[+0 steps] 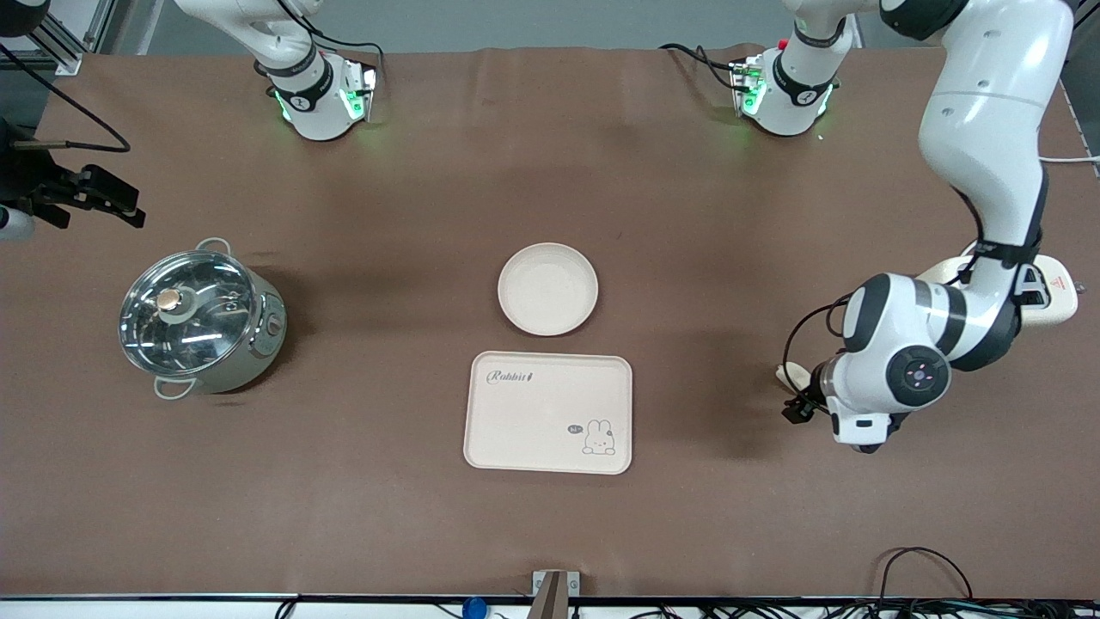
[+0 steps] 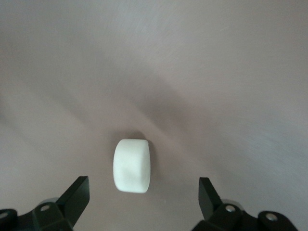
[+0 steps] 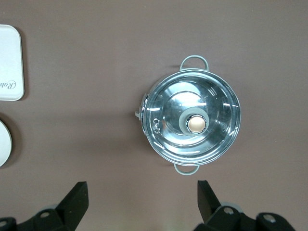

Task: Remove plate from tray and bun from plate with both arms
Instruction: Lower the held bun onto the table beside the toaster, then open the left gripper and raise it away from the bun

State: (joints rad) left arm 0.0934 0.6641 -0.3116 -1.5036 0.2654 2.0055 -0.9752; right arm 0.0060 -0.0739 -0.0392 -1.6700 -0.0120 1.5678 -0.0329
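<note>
The round cream plate point(image 1: 547, 289) lies on the brown table, just farther from the front camera than the tray; its edge shows in the right wrist view point(image 3: 4, 144). The small white bun point(image 1: 791, 374) lies on the table at the left arm's end. My left gripper point(image 1: 800, 409) hangs low over the bun, open and empty. In the left wrist view the bun point(image 2: 131, 165) lies just ahead of the gap between the open fingers of this gripper point(image 2: 143, 192). My right gripper point(image 3: 140, 192) is open and empty, high over the table beside the pot.
A rectangular cream tray point(image 1: 548, 413) with a rabbit drawing lies mid-table. A steel pot point(image 1: 199, 322) with a glass lid stands at the right arm's end, also in the right wrist view point(image 3: 192, 122). A cream object with a red mark point(image 1: 1050, 292) is part of the left arm.
</note>
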